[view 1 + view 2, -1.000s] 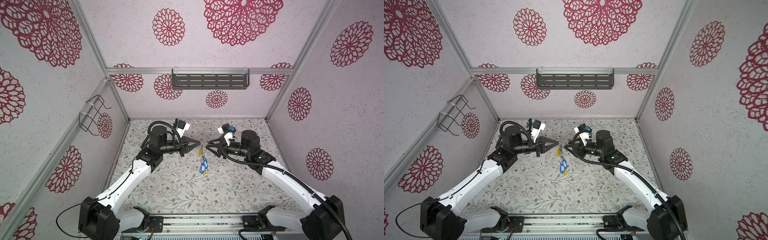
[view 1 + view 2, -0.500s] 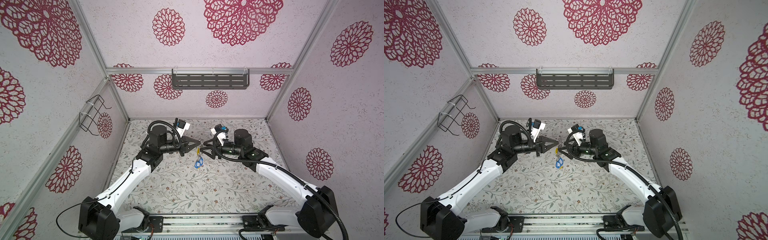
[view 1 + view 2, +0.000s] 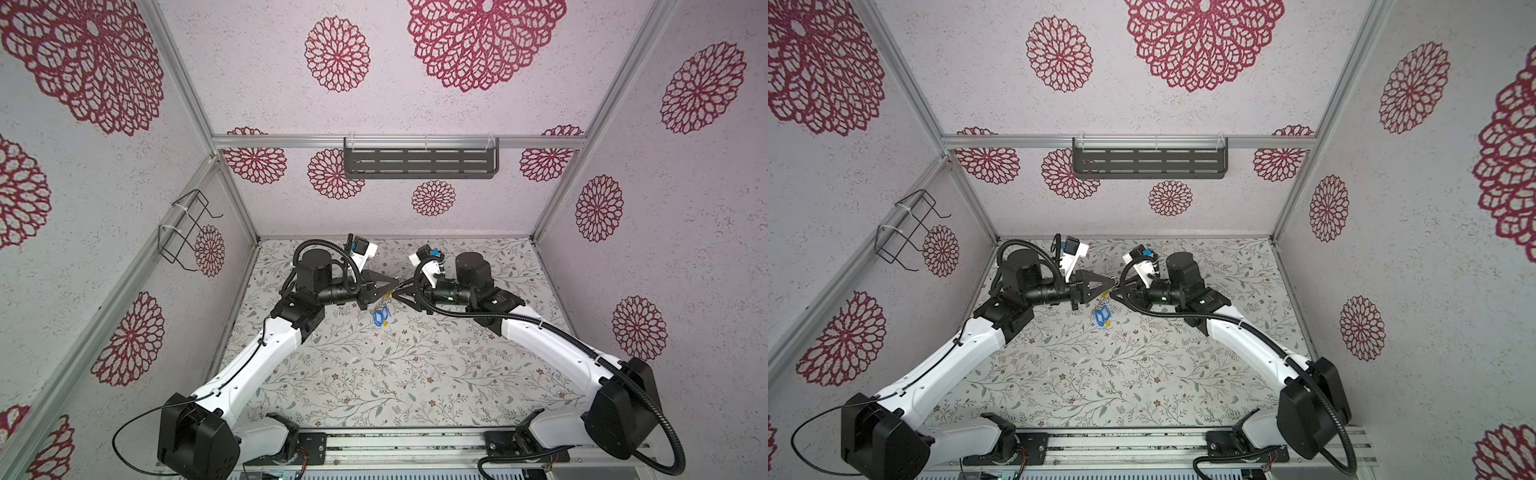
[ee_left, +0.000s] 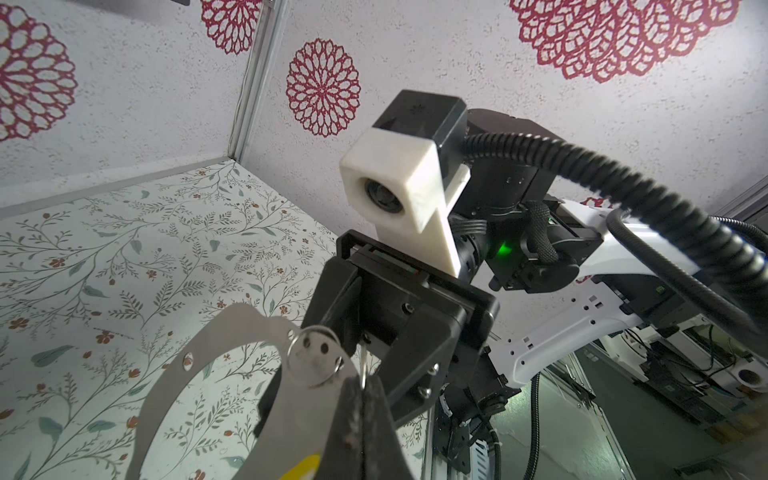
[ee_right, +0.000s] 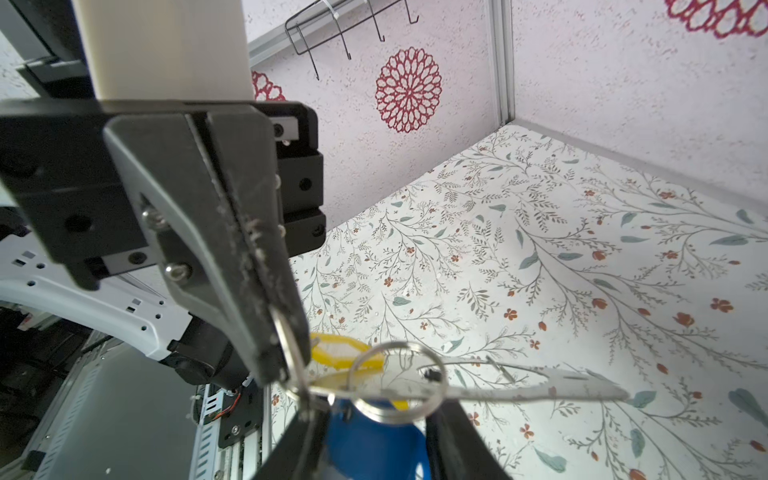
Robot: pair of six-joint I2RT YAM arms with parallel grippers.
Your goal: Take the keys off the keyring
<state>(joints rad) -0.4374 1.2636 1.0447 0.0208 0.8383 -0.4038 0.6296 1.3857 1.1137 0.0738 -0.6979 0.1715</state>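
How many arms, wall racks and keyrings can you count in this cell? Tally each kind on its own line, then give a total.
arms: 2
racks: 2
keyring: 1
total: 5

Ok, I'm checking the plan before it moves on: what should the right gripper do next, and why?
Probably close the right gripper on the small silver ring. The left gripper is shut on the keyring, holding it raised. The right jaws stand either side of that ring and the blue tag; whether they grip yet is unclear.
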